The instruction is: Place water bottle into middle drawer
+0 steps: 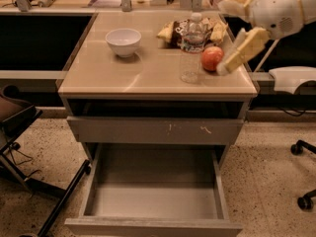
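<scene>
Cam view, single frame.

- Gripper (222, 36): upper R of frame, above R edge of cabinet top (123, 78). Fingers (242, 51) spread wide, nothing btwn them. Lower finger slants down-left, tip just beside apple (212, 58); contact w/ apple can't be told.
- Water bottle (191, 51): upright on cabinet top, R half, white cap on. Just L of apple, apart from gripper. Not held.
- Snack bags (170, 31): behind bottle, toward rear edge.
- White bowl (123, 41): L-centre of top, well apart from bottle.
- Middle drawer (153, 227): pulled fully out at bottom of frame, plain front toward cam, smooth grey tray visible.
- Scratched drawer front (155, 131): directly above open drawer, pushed in; dark gap above it under the top.
- Office chair base (54, 181): floor, L of cabinet.
</scene>
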Available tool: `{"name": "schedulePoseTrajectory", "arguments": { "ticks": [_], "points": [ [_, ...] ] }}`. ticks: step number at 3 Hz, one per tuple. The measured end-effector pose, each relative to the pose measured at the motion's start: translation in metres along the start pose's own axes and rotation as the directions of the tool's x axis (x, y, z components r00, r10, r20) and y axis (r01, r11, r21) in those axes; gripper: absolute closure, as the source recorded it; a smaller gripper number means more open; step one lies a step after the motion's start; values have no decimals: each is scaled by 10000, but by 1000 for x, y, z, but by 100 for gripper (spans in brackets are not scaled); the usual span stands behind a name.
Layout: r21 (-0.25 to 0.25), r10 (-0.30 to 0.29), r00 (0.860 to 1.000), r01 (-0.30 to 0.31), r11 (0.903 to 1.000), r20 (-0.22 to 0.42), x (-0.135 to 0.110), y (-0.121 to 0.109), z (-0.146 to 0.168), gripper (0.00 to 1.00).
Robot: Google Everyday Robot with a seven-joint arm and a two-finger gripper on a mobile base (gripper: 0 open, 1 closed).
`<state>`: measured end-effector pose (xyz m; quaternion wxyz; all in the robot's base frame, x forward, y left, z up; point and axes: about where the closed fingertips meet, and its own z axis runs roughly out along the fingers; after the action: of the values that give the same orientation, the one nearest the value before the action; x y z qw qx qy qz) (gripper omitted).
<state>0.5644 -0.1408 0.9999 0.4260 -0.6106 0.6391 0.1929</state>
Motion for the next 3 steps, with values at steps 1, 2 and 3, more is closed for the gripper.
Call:
{"name": "schedulePoseTrajectory", "arguments": {
  "ticks": [1, 2, 3],
  "points": [
    [-1453, 1666, 9140, -1202, 9820, 3698, -39, -22, 47, 0],
    [-2514, 2521, 8345, -1417, 9575, 4899, -41, -20, 64, 0],
    [-2514, 2521, 8345, -1417, 9575, 4899, -41, -20, 64, 0]
  ]
}}
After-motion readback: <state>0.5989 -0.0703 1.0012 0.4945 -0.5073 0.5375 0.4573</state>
